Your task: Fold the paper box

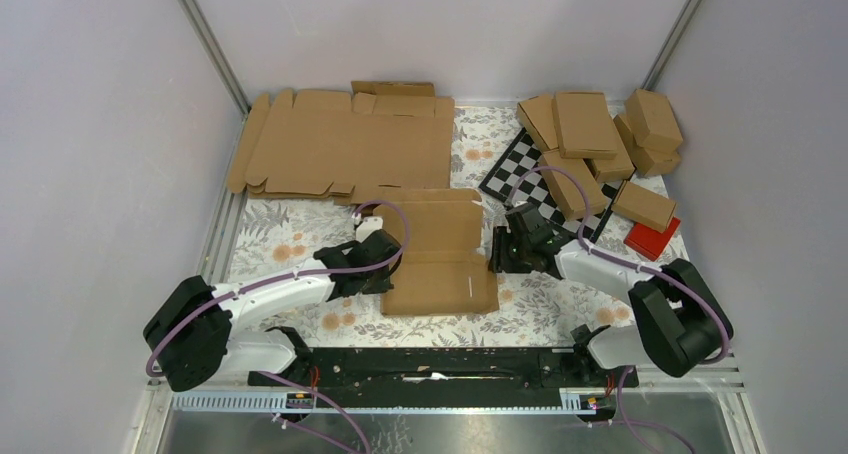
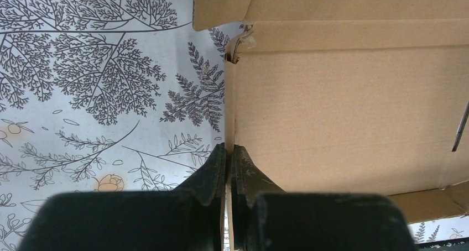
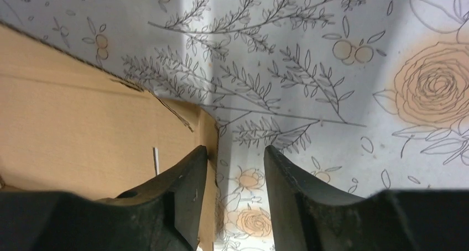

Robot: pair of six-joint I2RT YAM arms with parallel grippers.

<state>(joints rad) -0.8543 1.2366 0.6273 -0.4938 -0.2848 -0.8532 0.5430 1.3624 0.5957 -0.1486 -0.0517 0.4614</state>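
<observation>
While L gripper [image 2: 228, 149] pinches paper box [image 2: 354, 107] edge, R gripper [image 3: 235, 151] half-open, empty (contact unclear).

The paper box [image 1: 438, 254] lies in front of flat cardboard blanks [image 1: 345, 149], with the left gripper [image 2: 228, 161] at its left edge and the right gripper [image 3: 235, 152] at its right edge. To the right rear, folded cartons [image 1: 585, 124] are piled on a chequered board [image 1: 508, 170], with a small flat block [image 1: 652, 239] just in front of them.
</observation>
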